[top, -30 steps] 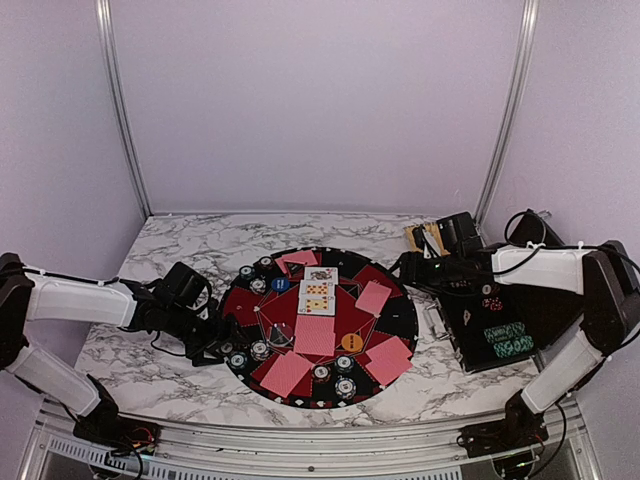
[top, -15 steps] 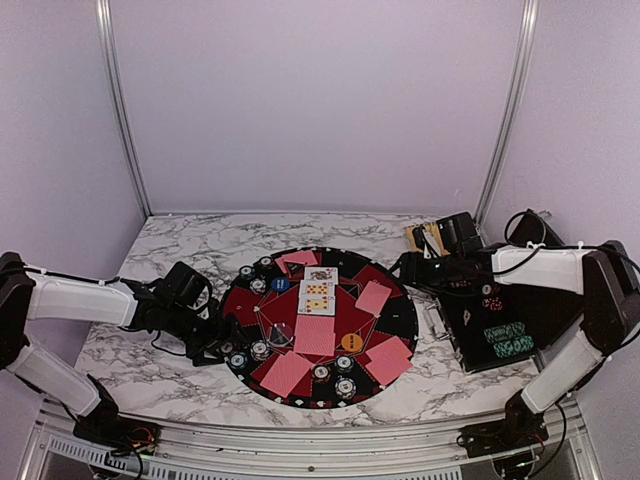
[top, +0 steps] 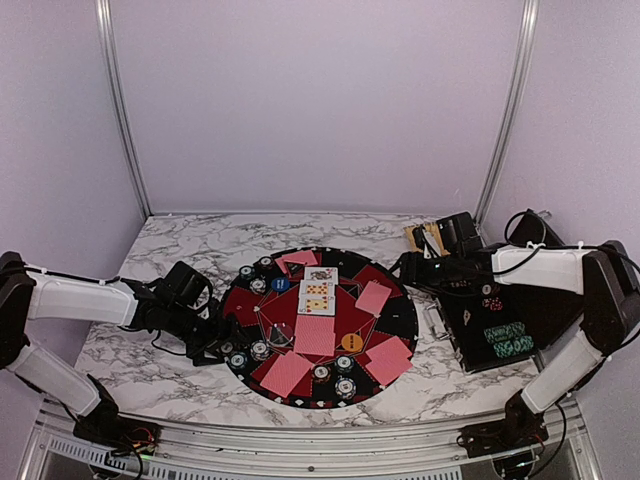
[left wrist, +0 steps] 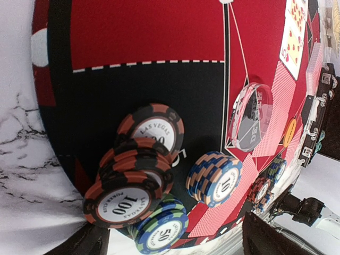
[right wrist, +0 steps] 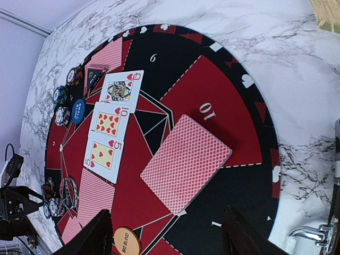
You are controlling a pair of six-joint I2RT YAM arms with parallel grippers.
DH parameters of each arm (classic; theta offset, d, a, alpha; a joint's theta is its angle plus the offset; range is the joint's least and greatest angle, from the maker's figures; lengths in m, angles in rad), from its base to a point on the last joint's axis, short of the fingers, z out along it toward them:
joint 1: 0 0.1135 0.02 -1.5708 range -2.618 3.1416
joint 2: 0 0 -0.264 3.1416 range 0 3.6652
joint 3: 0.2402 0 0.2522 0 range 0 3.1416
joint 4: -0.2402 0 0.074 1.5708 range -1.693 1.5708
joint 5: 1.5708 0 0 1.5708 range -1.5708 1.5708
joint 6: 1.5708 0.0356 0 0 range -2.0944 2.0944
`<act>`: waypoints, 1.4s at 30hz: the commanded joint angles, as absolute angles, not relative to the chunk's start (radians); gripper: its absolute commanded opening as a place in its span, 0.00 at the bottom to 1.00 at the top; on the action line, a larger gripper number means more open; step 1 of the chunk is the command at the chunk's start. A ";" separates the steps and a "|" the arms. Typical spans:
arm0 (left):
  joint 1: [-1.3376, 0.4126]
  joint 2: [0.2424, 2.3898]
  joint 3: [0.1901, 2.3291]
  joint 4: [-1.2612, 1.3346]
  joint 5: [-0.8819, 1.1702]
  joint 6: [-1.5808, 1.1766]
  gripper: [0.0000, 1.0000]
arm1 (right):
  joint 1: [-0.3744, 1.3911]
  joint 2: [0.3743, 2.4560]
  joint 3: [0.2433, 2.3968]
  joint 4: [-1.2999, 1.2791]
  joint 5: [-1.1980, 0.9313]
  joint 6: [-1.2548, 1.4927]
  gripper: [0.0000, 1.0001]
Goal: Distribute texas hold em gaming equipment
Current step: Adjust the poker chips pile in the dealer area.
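from above, the chip stacks (top: 258,349) on the mat's (top: 404,322) left rim are too small to read. up close at that rim, the blue-green stack (left wrist: 159,231) lies partly under the orange-black stack (left wrist: 125,204), and the orange button (right wrist: 126,241) near the mat's middle is in full view.

Three face-up cards (right wrist: 109,123) lie in a row left of the face-down card (right wrist: 186,162); the orange button (right wrist: 126,241) sits below-left
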State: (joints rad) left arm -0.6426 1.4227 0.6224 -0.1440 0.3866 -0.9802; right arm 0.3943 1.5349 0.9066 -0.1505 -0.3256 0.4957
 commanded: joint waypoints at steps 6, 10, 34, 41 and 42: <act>-0.647 1.426 0.643 -0.149 0.396 -0.971 0.88 | 0.401 1.504 0.925 -0.155 -0.310 0.492 0.68; -0.647 1.418 0.640 -0.155 0.394 -0.971 0.88 | 0.402 1.505 0.924 -0.152 -0.309 0.493 0.68; -0.647 1.404 0.636 -0.166 0.395 -0.973 0.88 | 0.402 1.498 0.911 -0.141 -0.313 0.500 0.68; -0.647 1.395 0.639 -0.175 0.394 -0.969 0.88 | 0.402 1.501 0.907 -0.134 -0.317 0.505 0.68; -0.646 1.395 0.637 -0.176 0.393 -0.969 0.88 | 0.402 1.500 0.909 -0.133 -0.317 0.505 0.68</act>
